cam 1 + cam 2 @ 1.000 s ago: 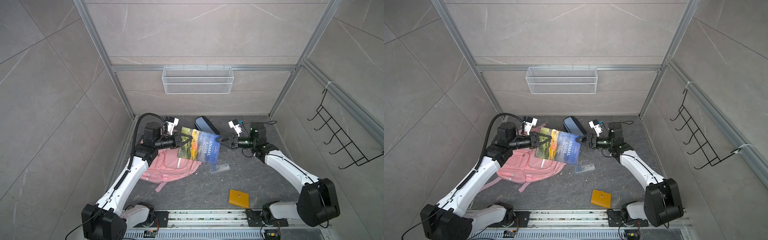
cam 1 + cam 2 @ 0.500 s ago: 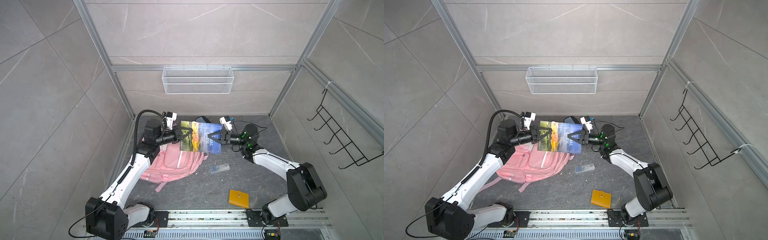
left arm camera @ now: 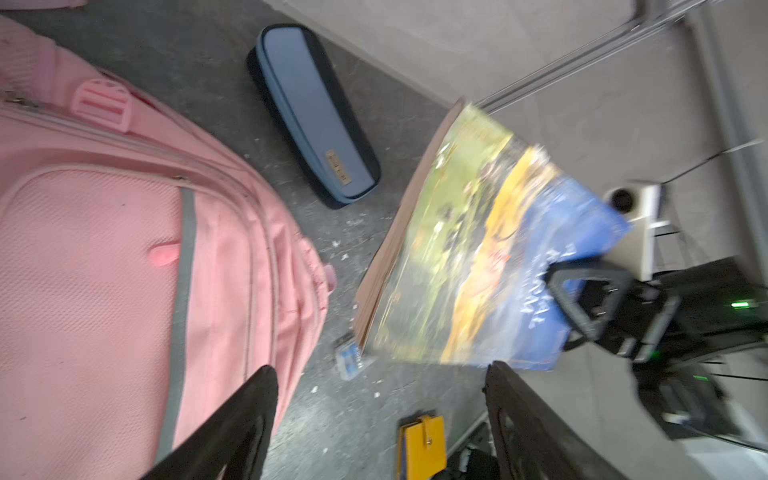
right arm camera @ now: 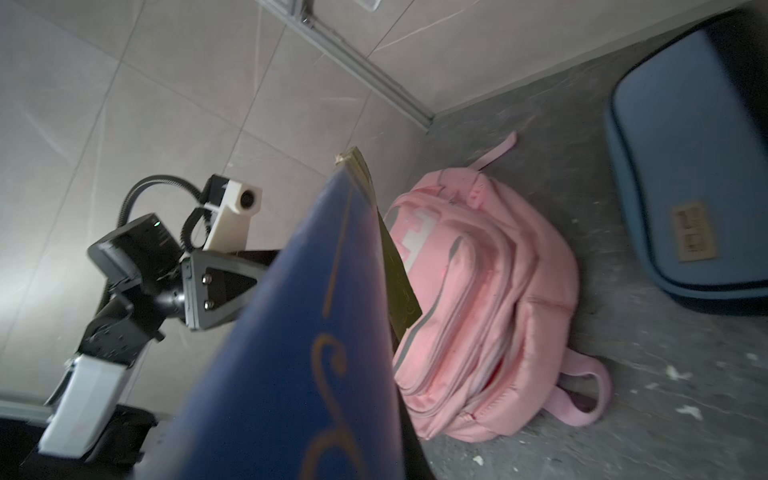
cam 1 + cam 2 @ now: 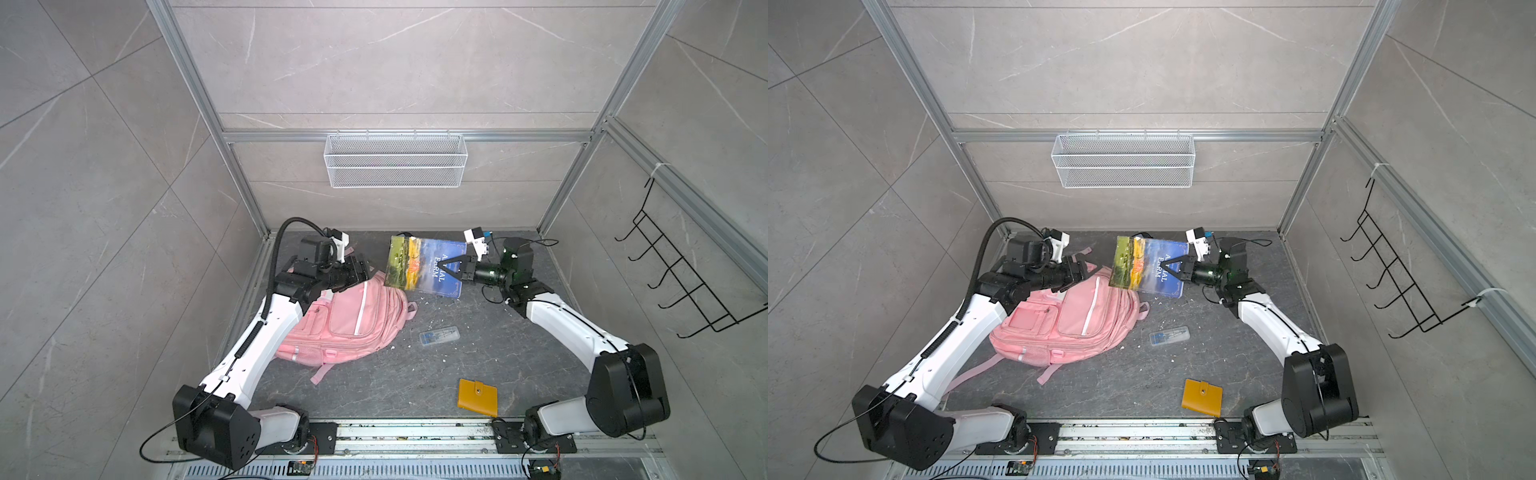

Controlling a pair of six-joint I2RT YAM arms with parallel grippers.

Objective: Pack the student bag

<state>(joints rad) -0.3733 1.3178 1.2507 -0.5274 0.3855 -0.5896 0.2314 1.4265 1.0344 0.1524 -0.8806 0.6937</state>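
Black jaws of the right gripper (image 5: 452, 268) pinch the book (image 5: 419, 266) by one edge, on the blue half of its cover. Nothing else supports it. Book hangs in the air, tilted, near the top end of the bag (image 5: 353, 320); no contact that I can make out.

Left gripper (image 3: 380, 419) stands wide and empty, just beside the book's green edge, over the bag's upper end.

Bag lies flat on the floor (image 5: 415, 374), front pockets up, partly under the left arm, left of centre in both top views. Main zip open or not: cannot tell.

Pencil case (image 3: 311, 112) sits behind the book by the back wall. Clear pen box (image 5: 439, 335) and yellow wallet (image 5: 478, 397) lie well apart on open floor.

Risks, as I read them:
- One-edge grip on a limp paperback. The cover may bend or the pages fan, and the book could swing or slide out once the arm moves.
- Soft bag mouth is likely collapsed. A book corner could snag the fabric and shove the bag along instead of entering, unless the left gripper holds the opening.
- The left gripper and the held book are close together, so a knock between them is possible.
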